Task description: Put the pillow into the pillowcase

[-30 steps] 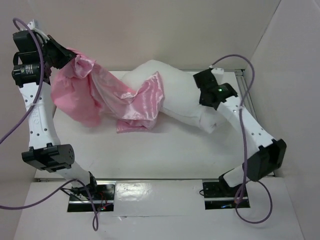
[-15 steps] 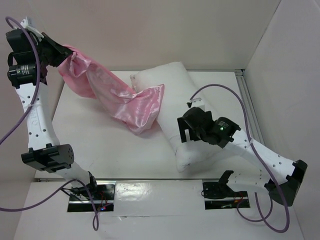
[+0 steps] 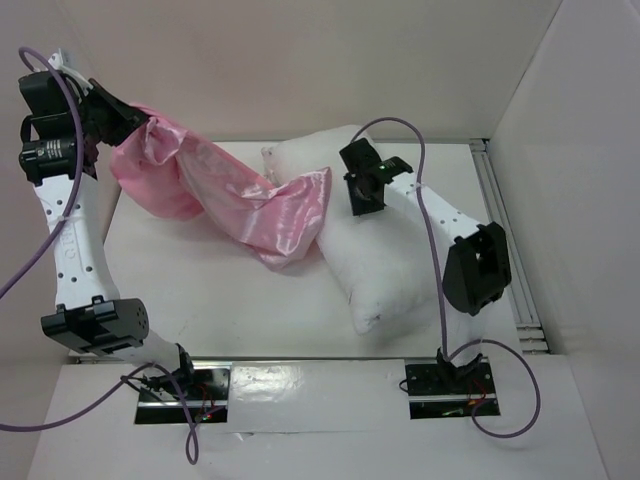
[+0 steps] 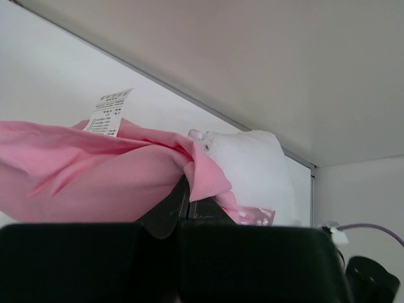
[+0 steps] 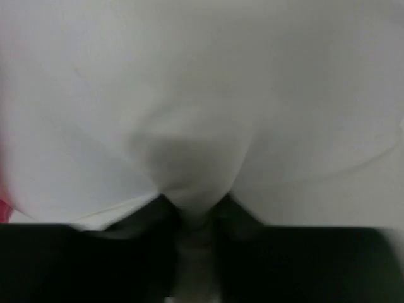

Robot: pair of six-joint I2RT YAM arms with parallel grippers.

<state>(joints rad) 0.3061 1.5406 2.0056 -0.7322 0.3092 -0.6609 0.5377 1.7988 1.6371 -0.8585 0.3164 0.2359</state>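
pinching a fold of the pillowcase [image 3: 230,195], the left gripper [image 3: 128,128] holds it lifted at the far left corner, jaws closed tight on pink cloth with the care label [image 4: 108,112] poking up beside them. the sack trails down across the table [image 3: 230,300] and its free end lies over the left side of the pillow [image 3: 385,265], which rests diagonally at centre right, outside the case. the right gripper [image 3: 362,195] sits on the pillow's far half. its wrist view is blurred, but it seems clamped on a tuck of white fabric. the risk: no open mouth shows on the case, so pushing the pillow could just bunch satin ahead of it, or either thin pinch could slip.
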